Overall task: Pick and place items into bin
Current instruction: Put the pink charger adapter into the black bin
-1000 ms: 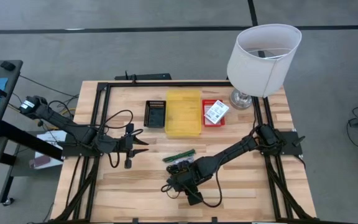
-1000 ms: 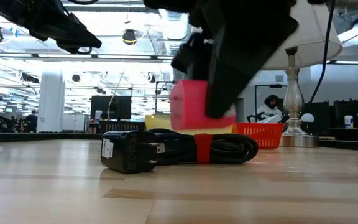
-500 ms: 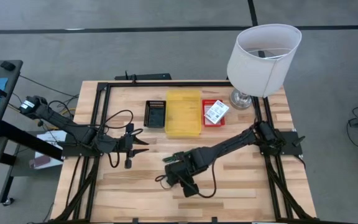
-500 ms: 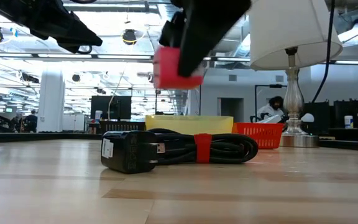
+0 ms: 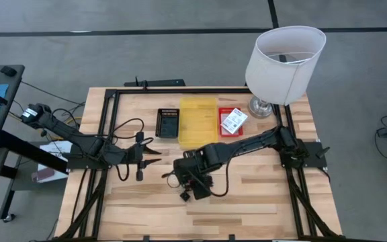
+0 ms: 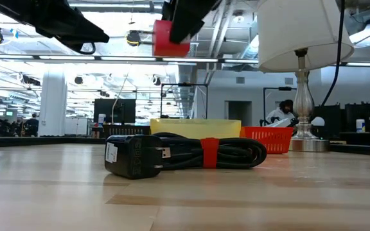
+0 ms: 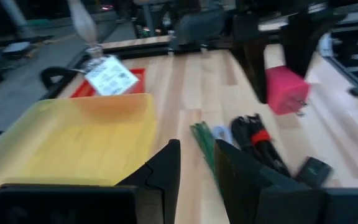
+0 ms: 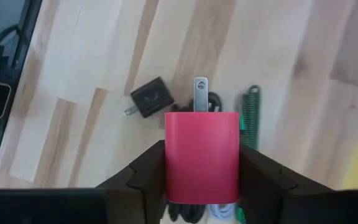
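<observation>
My right gripper (image 8: 202, 154) hangs over the middle of the table (image 5: 189, 177), shut on a pink-red block (image 6: 171, 37) that has a metal prong (image 8: 200, 94). Below it on the wood lie a black charger with coiled cord and red band (image 6: 185, 154) and a thin green stick (image 8: 248, 115). The yellow tray (image 5: 198, 121) sits toward the far edge. Beside it a white labelled packet (image 5: 234, 121) lies in a red basket. My left gripper (image 5: 154, 153) waits open, raised, left of the centre. My right gripper pinches the pink-red block (image 8: 202, 165) between its two fingers, one on each side face (image 8: 169, 168). The fingers come from above, pointing down. The block is lifted clear of the table, its prong end (image 7: 298, 111) pointing away from the wrist.
A black square box (image 5: 168, 122) lies left of the yellow tray. A lamp with a white shade (image 5: 284, 57) stands at the far right corner. A black frame (image 5: 180, 91) runs round the work area. Bare wood stretches along the near edge (image 5: 261, 202).
My right gripper has risen with the pink-red block and moved toward the table's left and far edges, staying shut on it. The block has gone from just above the charger's height to well above the table. The charger and cord stayed put.
</observation>
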Controlling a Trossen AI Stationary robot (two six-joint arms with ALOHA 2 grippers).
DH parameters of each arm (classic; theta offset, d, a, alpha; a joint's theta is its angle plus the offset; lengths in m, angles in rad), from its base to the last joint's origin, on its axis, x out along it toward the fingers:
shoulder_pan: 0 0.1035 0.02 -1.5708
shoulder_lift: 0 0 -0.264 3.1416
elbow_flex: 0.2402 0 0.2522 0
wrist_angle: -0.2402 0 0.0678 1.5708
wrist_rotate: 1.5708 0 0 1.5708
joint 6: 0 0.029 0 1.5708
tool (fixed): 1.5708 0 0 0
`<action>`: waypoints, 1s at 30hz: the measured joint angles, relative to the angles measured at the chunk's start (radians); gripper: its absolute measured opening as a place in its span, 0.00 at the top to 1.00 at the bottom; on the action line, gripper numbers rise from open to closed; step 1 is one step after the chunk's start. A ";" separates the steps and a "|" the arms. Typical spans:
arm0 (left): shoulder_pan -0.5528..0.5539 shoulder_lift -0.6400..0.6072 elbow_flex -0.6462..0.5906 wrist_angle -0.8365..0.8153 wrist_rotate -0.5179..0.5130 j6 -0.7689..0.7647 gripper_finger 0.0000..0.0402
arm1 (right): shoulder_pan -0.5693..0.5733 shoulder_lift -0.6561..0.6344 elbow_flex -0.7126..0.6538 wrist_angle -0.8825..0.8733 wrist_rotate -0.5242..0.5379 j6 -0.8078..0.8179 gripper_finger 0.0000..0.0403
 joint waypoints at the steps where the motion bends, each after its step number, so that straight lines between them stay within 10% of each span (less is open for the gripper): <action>1: 0.001 0.000 0.000 0.001 -0.017 -0.001 0.77 | -0.006 0.000 0.014 -0.009 0.000 0.000 0.62; 14: 0.001 0.093 0.000 0.046 -0.087 -0.004 0.56 | -0.053 -0.001 0.107 -0.074 0.000 -0.045 0.62; 30: 0.002 0.479 0.000 0.600 -0.015 0.131 0.45 | -0.071 0.000 0.115 -0.108 -0.001 -0.045 0.60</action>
